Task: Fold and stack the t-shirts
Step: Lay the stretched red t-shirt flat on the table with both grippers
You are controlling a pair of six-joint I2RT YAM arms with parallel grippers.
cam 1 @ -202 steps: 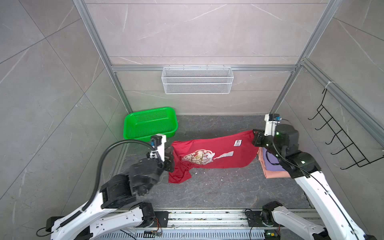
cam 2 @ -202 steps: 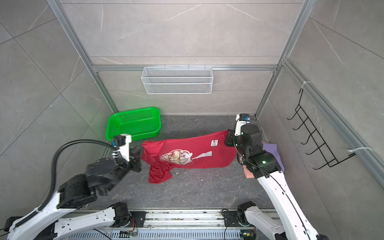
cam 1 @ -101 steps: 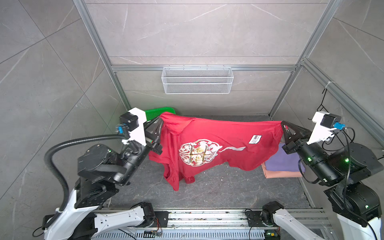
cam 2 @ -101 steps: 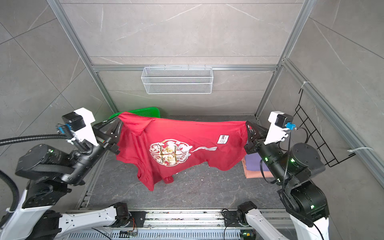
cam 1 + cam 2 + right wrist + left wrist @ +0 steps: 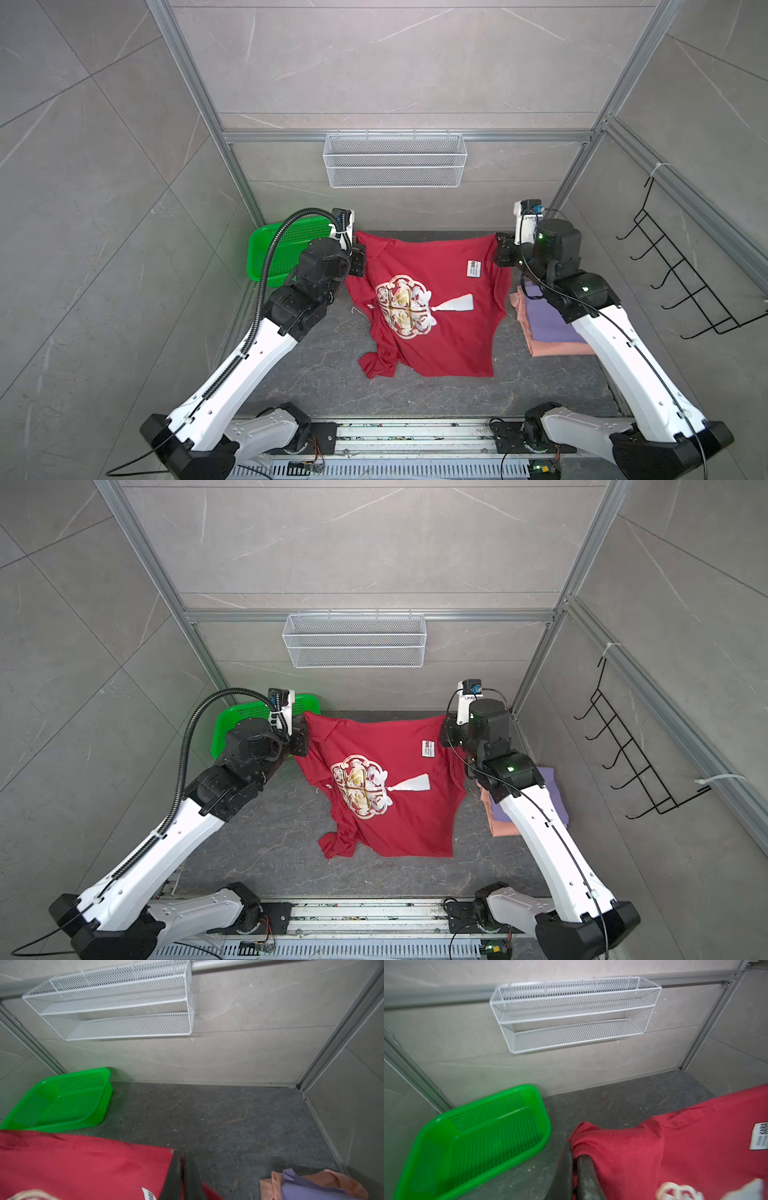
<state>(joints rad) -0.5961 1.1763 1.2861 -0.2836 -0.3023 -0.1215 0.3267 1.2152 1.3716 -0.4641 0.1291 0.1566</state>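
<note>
In both top views, two shirts look done: the lavender t-shirt (image 5: 548,322) lies folded on the salmon-pink t-shirt (image 5: 555,350), just outside the right gripper (image 5: 498,249). The dark red t-shirt (image 5: 432,324) hangs unfolded between our two grippers; we have yet to fold and stack it.

In the left wrist view, the left gripper (image 5: 574,1158) pinches a shirt corner. Inward of the jaws a white label (image 5: 760,1138) reads "SARA"; the rest is too small.

In the right wrist view, those jaws clamp the opposite corner, and the label is unreadable.
</note>
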